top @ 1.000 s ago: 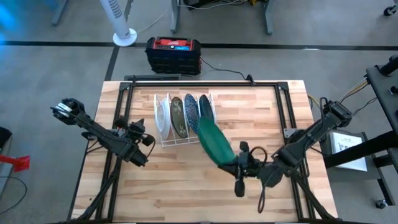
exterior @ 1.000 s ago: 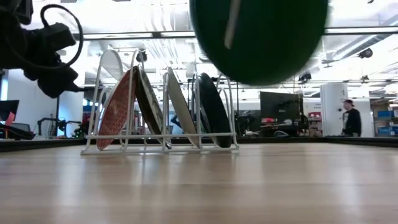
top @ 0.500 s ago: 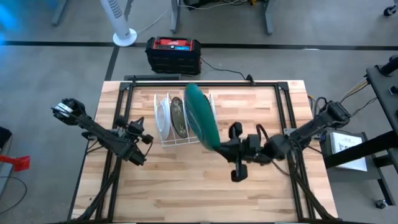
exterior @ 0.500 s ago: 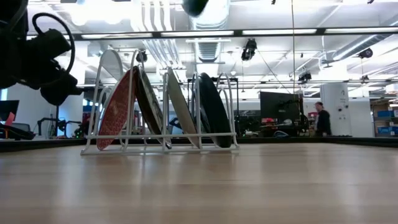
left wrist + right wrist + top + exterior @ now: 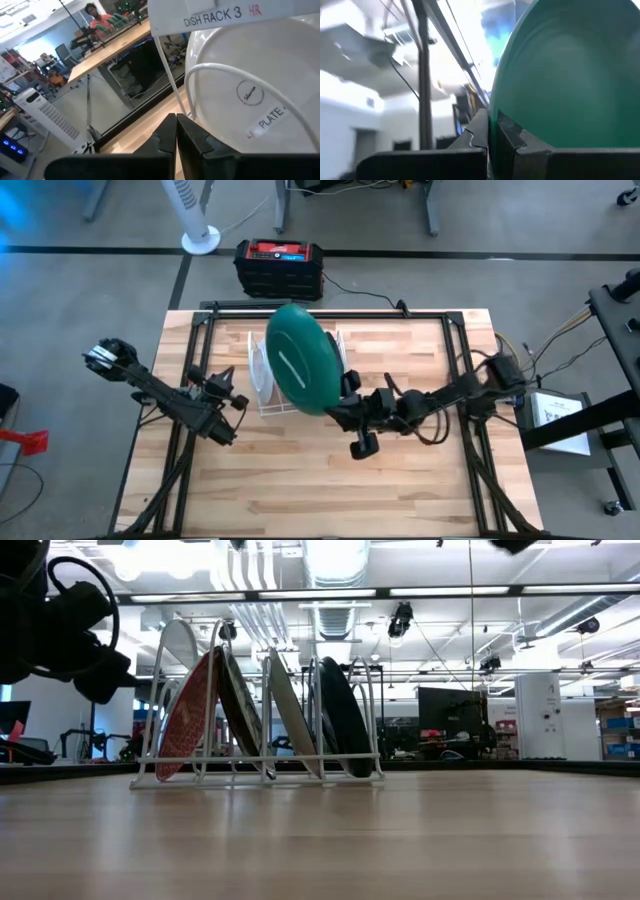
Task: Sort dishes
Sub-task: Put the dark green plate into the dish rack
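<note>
Green plate held high over the rack

The left gripper [image 5: 222,393], fingers pressed together and empty, waits just beside the white wire rack [image 5: 268,402]; above that rack the green plate [image 5: 305,372] hangs with its underside turned up, clamped at its rim by the right gripper [image 5: 340,402], which reaches in from the right, so the free slot lies below the plate

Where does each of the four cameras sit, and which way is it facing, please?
High: overhead, straight down; both arms, green plate above the rack.
Low: table height, level across; rack, left arm.
Left wrist: past the shut left gripper at a white plate in the rack.
Right wrist: past the right gripper, shut on the green plate.
Shared: high and low both show the rack.
</note>
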Controlling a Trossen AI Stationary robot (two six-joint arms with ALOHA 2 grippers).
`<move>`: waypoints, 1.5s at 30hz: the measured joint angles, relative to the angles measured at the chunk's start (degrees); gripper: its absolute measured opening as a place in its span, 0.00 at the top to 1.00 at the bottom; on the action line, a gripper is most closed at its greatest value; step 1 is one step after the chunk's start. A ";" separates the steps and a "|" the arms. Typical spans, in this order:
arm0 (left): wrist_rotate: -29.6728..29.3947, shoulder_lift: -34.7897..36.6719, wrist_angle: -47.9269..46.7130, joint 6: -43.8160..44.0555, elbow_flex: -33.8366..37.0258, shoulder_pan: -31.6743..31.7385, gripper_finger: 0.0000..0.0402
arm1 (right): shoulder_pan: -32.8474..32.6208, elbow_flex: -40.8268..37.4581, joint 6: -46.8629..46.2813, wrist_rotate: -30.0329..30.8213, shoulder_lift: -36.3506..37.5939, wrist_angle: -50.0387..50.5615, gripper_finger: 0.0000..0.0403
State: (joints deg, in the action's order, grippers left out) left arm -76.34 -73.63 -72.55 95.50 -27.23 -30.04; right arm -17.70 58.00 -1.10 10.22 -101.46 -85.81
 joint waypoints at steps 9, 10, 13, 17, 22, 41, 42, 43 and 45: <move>-0.80 -0.13 0.81 -0.04 0.38 1.49 1.00 | 3.56 6.80 -7.80 -1.14 -9.15 -3.41 1.00; -1.00 -0.13 1.13 -0.27 0.38 1.57 1.00 | 3.87 7.58 -8.30 -1.16 -9.95 -3.42 1.00; -1.22 -0.13 1.11 -0.72 0.45 2.04 1.00 | 4.69 9.47 -9.38 -0.84 -11.75 -3.42 1.00; -1.25 -0.24 1.19 -0.69 1.21 3.43 1.00 | 5.84 10.45 -10.87 2.98 -12.83 -3.53 1.00; -1.18 -0.26 2.04 -0.52 1.49 4.06 1.00 | 7.43 10.47 -13.21 4.22 -12.73 -3.43 1.00; -2.70 -0.26 8.11 -5.83 1.56 7.44 1.00 | 9.80 10.71 -18.53 9.41 -13.82 2.25 1.00; -2.70 -0.26 9.16 -7.08 1.56 7.62 1.00 | 9.86 10.74 -18.56 9.43 -13.82 3.07 1.00; -2.71 -0.26 10.28 -8.34 1.57 7.80 1.00 | 9.86 10.80 -18.57 9.44 -13.82 3.67 1.00; -2.71 -0.26 11.98 -10.64 1.72 8.18 1.00 | 9.85 10.94 -18.56 10.20 -13.82 4.95 1.00</move>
State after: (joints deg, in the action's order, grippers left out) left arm -79.05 -73.89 -60.58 84.85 -25.50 -21.86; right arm -7.85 68.94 -19.66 20.42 -115.28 -80.87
